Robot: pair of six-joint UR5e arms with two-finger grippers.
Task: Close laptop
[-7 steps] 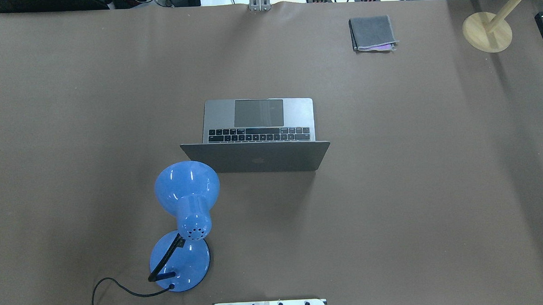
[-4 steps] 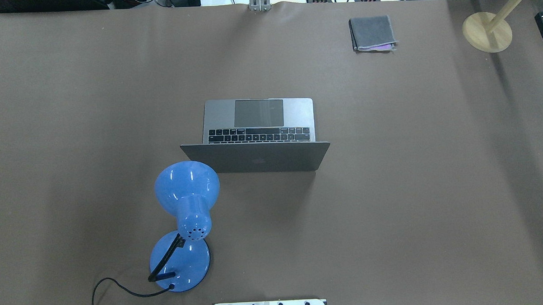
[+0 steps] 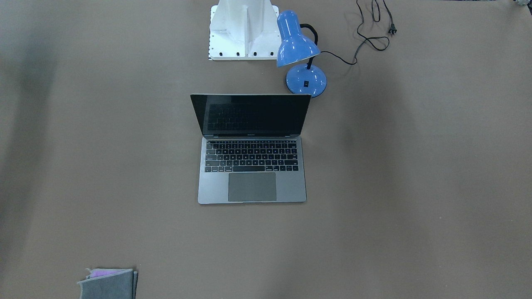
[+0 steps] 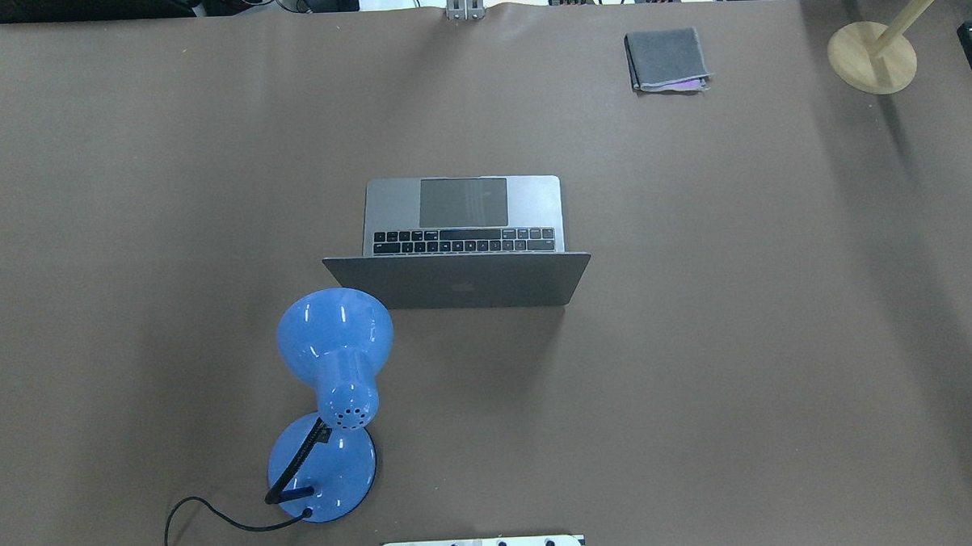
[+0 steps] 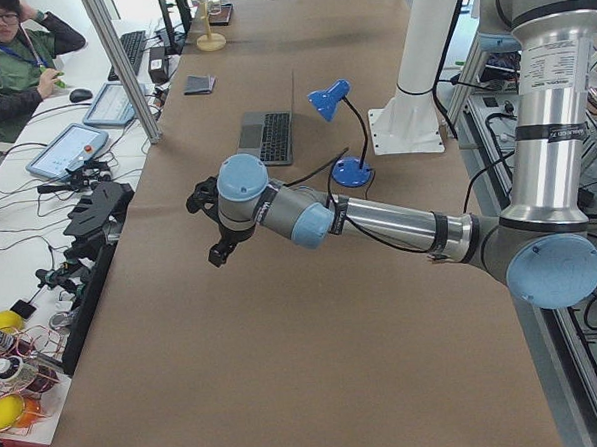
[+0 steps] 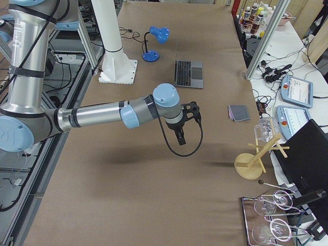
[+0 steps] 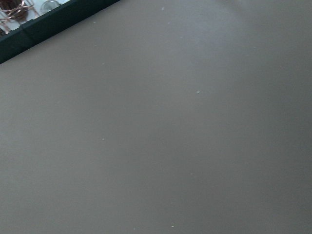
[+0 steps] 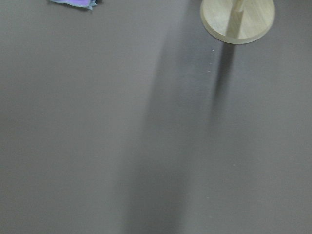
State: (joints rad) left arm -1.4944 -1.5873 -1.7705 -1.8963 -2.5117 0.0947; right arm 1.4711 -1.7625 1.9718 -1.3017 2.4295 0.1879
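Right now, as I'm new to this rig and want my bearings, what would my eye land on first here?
The open laptop in the middle of the table stands out first: grey, lid up, screen dark. Next is the bright blue desk lamp, just behind the lid toward the robot's left. A folded grey cloth lies near the far edge, toward the robot's right.

grey laptop (image 3: 252, 166), black keys; blue lamp (image 3: 301, 54); brown table (image 3: 415, 166); grey cloth (image 3: 109, 284).
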